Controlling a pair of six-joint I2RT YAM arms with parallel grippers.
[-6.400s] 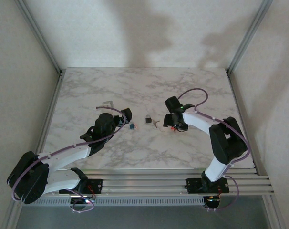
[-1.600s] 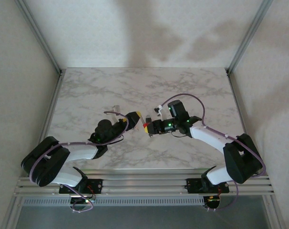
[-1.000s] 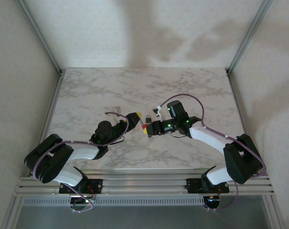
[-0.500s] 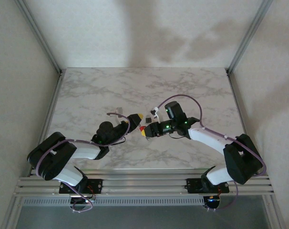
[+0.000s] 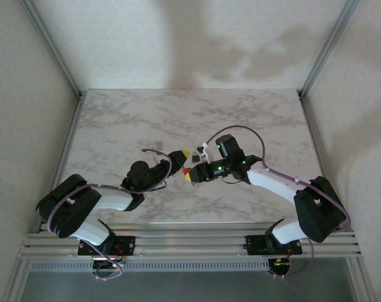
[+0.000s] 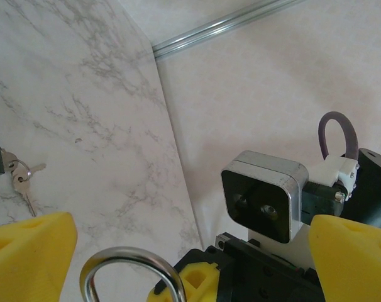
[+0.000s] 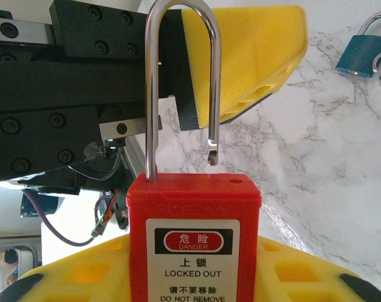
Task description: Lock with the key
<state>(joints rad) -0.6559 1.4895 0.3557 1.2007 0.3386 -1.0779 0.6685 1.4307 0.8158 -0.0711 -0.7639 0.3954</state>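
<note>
The right claw [image 5: 194,173] gripped the red padlock [image 7: 193,251], its long axis and open shackle [image 7: 151,94] pointing straight into the left claw [image 5: 179,157], whose pads [image 6: 27,251] stood spread wide.

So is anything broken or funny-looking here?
Nothing looks broken. The red padlock, held in the right gripper, has its shackle standing open: the loose end hangs above its hole instead of sitting inside.
</note>
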